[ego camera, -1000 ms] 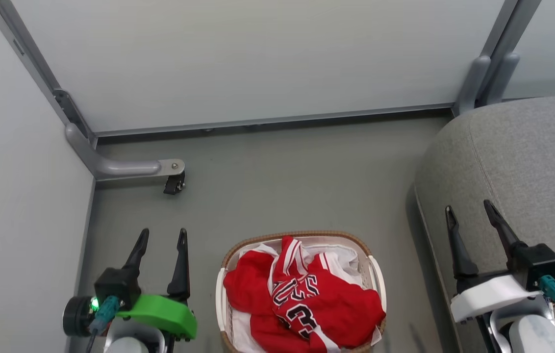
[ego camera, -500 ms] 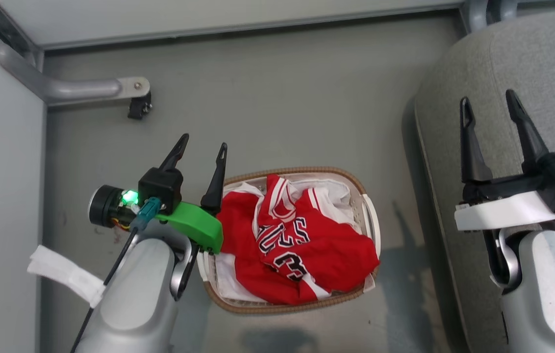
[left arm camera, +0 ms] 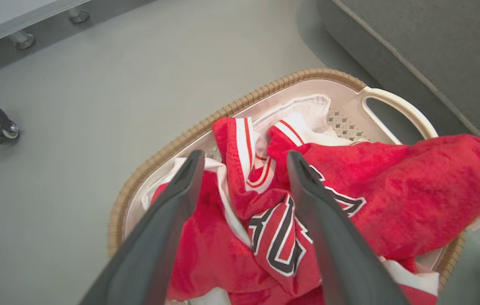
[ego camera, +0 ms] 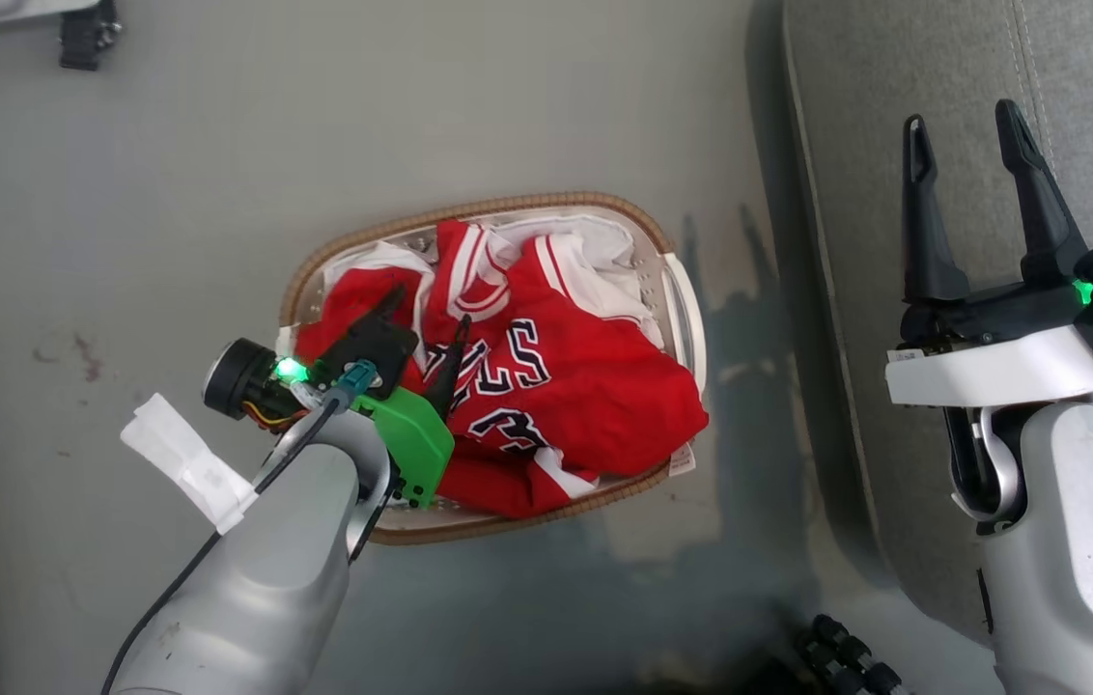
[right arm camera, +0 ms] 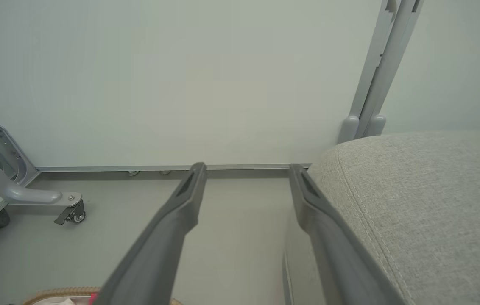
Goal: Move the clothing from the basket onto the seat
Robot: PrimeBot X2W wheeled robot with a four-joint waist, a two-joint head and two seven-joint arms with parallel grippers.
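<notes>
The left gripper (ego camera: 426, 314) is held spread wide over the clothing (ego camera: 566, 386), which is heaped in the basket (ego camera: 508, 203). Soft, light and limp, it is judged best pinched at a raised fold. The right gripper (ego camera: 962, 121) is held spread, empty, over the seat (ego camera: 855, 193).

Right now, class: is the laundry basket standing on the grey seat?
No, the laundry basket stands on the floor beside the grey seat.

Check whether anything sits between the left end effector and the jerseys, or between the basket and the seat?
Nothing visible does. The left end effector is open directly over the jerseys, which lie on top in the basket. Between it and the seat there is just a strip of floor.
</notes>
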